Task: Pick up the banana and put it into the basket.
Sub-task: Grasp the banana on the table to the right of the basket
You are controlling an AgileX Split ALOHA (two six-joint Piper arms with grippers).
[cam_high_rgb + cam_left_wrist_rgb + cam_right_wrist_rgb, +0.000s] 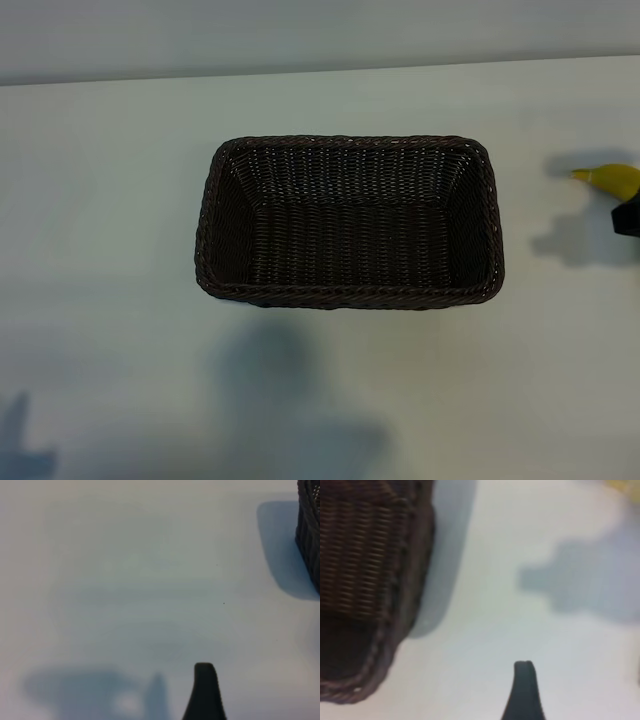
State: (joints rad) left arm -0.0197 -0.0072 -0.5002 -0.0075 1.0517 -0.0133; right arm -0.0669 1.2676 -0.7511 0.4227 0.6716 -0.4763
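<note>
The dark brown wicker basket (350,142) sits mid-table with nothing in it. The yellow banana (610,178) lies on the table at the far right edge, well apart from the basket. A black part of my right arm (628,216) shows just in front of the banana. In the right wrist view my right gripper (481,680) is open over bare table. One finger (524,690) shows, the basket's corner (395,595) lies to one side, and a yellow blur (622,486) sits in the far corner. My left gripper (161,680) is open over bare table, holding nothing.
The white table (100,200) spreads all round the basket. Arm shadows fall on it in front of the basket and at the near left corner. The basket's side (310,530) shows at the edge of the left wrist view.
</note>
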